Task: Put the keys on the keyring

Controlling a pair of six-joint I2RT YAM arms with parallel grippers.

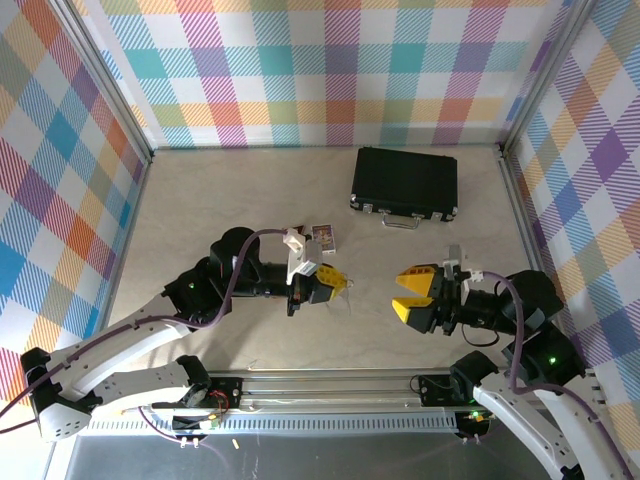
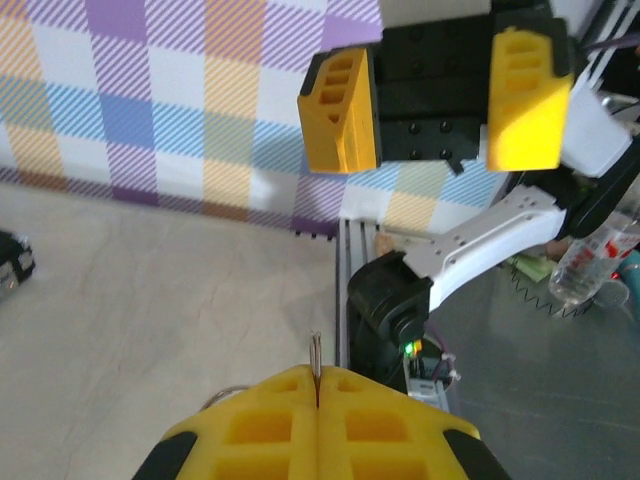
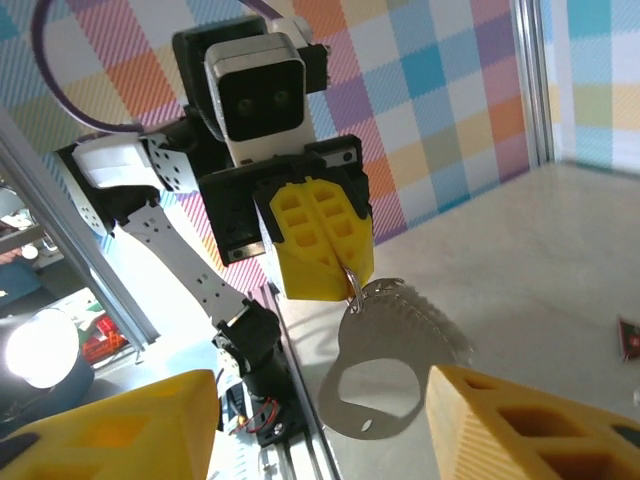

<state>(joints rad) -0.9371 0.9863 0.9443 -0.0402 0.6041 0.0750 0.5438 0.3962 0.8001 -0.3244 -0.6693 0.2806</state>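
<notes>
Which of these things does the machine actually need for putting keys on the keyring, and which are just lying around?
Part of the job: keyring, pinched by the shut left end effector; open right end effector facing it.
Just lying about: black case; small dark card.

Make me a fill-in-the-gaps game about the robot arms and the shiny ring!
The left gripper is ____ on the silver metal oval keyring. The right gripper faces it with jaws ____. The rectangular hard case with a silver handle is coloured ____.
Missing words: shut; open; black.
</notes>
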